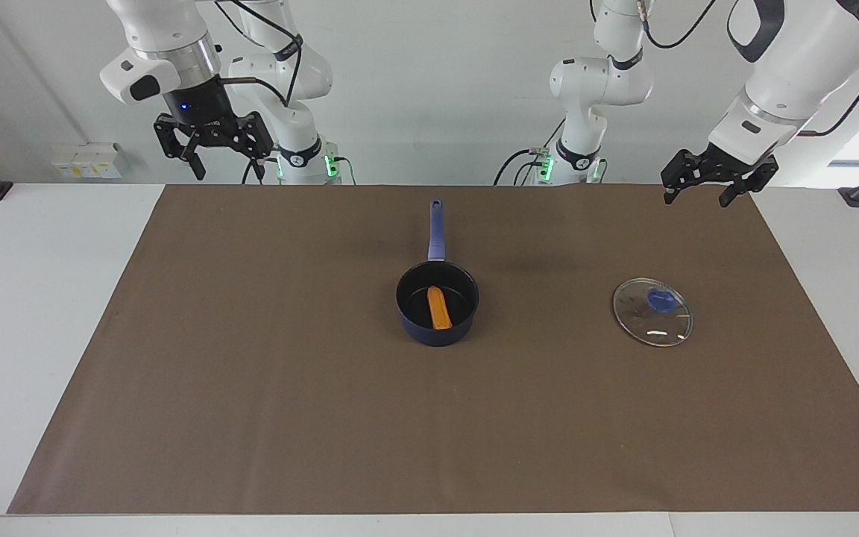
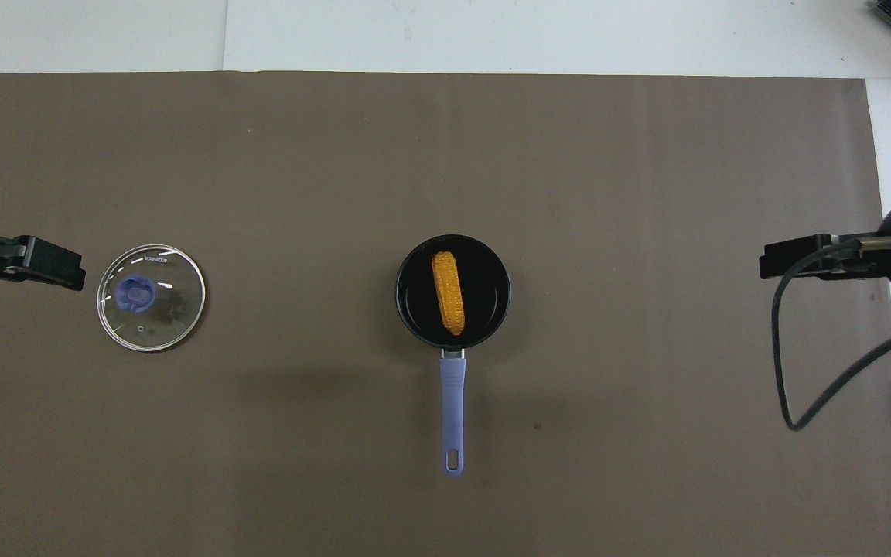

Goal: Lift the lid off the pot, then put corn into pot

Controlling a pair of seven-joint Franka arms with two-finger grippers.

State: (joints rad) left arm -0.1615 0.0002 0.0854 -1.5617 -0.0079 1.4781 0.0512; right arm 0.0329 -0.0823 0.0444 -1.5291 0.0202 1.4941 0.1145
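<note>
The dark blue pot [image 1: 411,317] [image 2: 404,309] stands mid-mat, its long handle pointing toward the robots. The yellow-orange corn [image 1: 438,308] [image 2: 449,292] lies inside it on the black bottom. The glass lid [image 1: 652,312] [image 2: 151,298] with the blue knob lies flat on the mat toward the left arm's end. My right gripper [image 1: 227,168] [image 2: 793,259] hangs open and empty, raised over the mat's edge at the right arm's end. My left gripper [image 1: 696,200] [image 2: 51,267] hangs open and empty over the mat beside the lid.
A brown mat [image 1: 250,388] covers most of the white table [image 1: 42,298]. A black cable [image 2: 786,371] loops down from the right wrist. Small white boxes [image 1: 86,160] sit against the wall at the right arm's end.
</note>
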